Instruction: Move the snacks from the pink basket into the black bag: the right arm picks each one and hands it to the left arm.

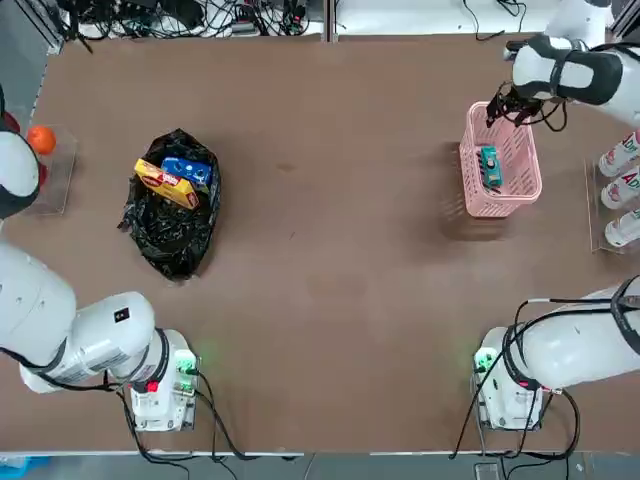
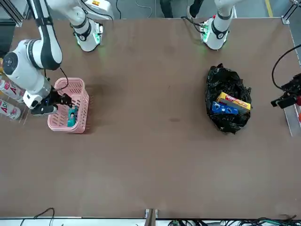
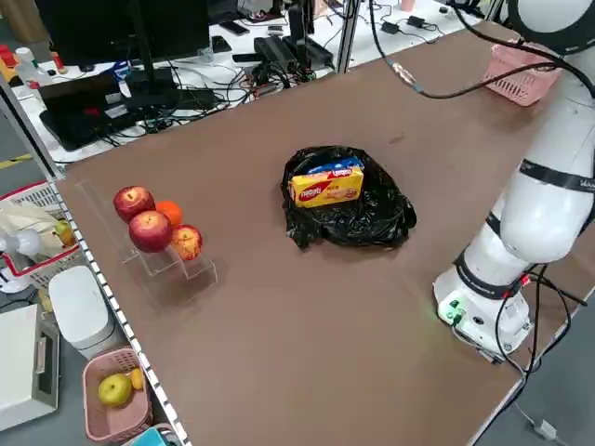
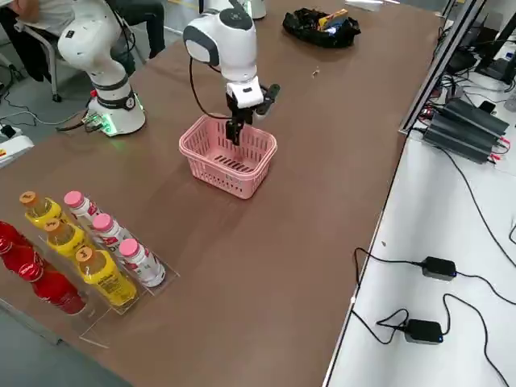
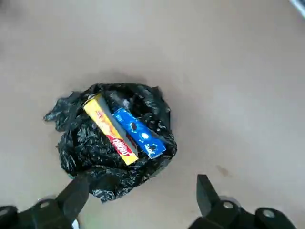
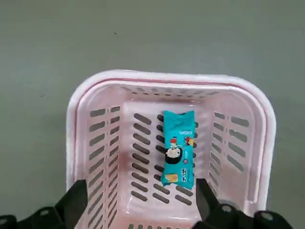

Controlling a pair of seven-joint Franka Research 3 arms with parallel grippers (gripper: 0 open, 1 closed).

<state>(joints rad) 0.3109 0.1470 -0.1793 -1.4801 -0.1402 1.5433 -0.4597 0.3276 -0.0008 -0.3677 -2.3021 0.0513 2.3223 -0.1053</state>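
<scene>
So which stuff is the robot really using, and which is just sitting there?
Part of the job:
- teal snack in the pink basket
- yellow snack and blue snack on the black bag
- right pincer, open over the basket
- left pincer, open above the bag

Just sitting there:
- bottles
- apples and orange

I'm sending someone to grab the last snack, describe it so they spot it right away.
Find the pink basket on the brown table, under the open right gripper. The teal packet lies flat inside, alone; the yellow and blue ones sit on the black bag.
</scene>
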